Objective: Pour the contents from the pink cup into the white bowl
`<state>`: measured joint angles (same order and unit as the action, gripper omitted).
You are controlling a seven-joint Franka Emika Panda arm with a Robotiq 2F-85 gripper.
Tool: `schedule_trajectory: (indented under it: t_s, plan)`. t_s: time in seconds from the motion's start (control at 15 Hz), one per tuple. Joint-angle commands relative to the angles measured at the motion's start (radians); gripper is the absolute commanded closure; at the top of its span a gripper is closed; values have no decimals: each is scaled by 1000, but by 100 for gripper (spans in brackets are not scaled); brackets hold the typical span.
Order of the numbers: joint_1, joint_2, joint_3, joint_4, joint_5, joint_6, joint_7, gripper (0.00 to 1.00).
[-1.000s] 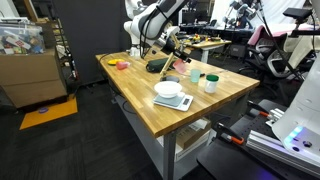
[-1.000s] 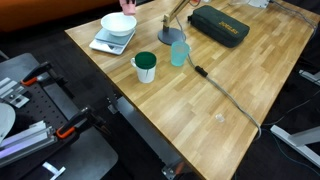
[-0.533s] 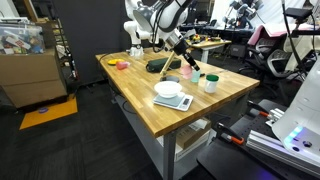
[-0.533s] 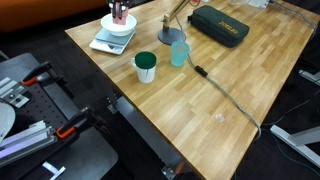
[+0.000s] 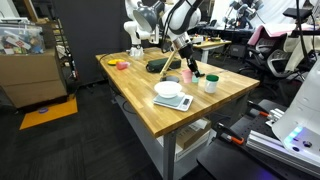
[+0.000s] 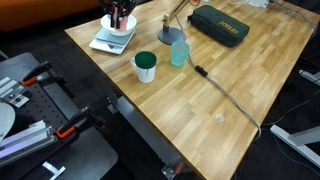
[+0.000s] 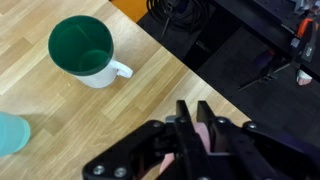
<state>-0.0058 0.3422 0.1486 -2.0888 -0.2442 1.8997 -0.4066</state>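
My gripper [image 7: 197, 128] is clenched on the pink cup [image 7: 206, 136], of which only a pale pink sliver shows between the dark fingers in the wrist view. In an exterior view the gripper [image 6: 118, 14] hangs beside the white bowl [image 6: 108, 31], which sits on a flat white slab [image 6: 102, 45] near the corner of the wooden table [image 6: 230, 90]. Farther along the table a white mug with a green inside [image 7: 84, 50] stands just beside a teal cup [image 7: 8, 135].
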Motion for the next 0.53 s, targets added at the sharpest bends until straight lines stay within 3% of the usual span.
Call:
schedule_trajectory:
  t_s: [0.0, 0.07, 0.47]
  plan:
    - [18, 0, -18, 2, 6, -1, -3, 85]
    - [18, 0, -18, 2, 6, 0, -3, 96]
    - [-3, 89, -93, 69, 1, 68, 105, 96]
